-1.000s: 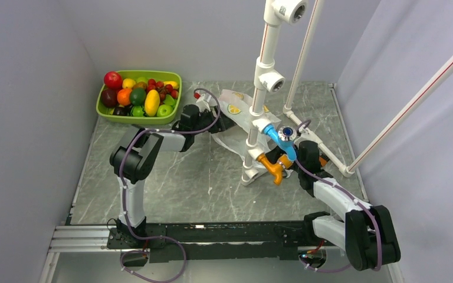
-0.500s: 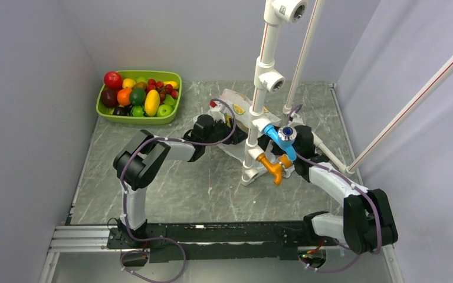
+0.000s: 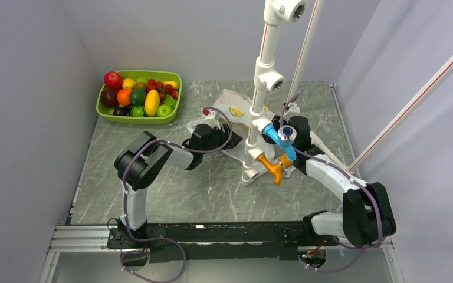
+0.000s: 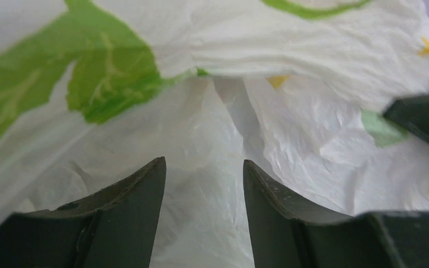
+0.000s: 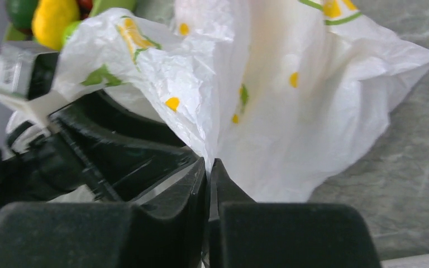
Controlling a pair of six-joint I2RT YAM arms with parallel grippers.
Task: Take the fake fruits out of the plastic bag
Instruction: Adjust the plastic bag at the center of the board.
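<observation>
The plastic bag [image 3: 236, 113], white with lemon and leaf prints, lies crumpled at the table's middle back. My left gripper [image 3: 218, 132] is at its left side. In the left wrist view the jaws [image 4: 204, 163] stand apart, with bag film [image 4: 313, 128] just beyond them. My right gripper [image 3: 275, 125] reaches in from the right behind the pipe stand. Its jaws [image 5: 209, 162] are shut on a fold of the bag [image 5: 290, 111]. No fake fruits show inside the bag. A bright red apple [image 3: 112, 79] and a yellow fruit [image 3: 151, 102] lie in the tray.
A lime-green tray [image 3: 108, 112] at the back left holds several fruits. A white pipe stand [image 3: 259, 88] with a blue valve [image 3: 281, 138] and an orange valve [image 3: 272, 167] rises right beside the bag. Grey walls close in the left, back and right.
The left gripper has shifted only slightly, at the bag's left side. The right arm has reached forward to the bag, and its jaws have shut on the film.
</observation>
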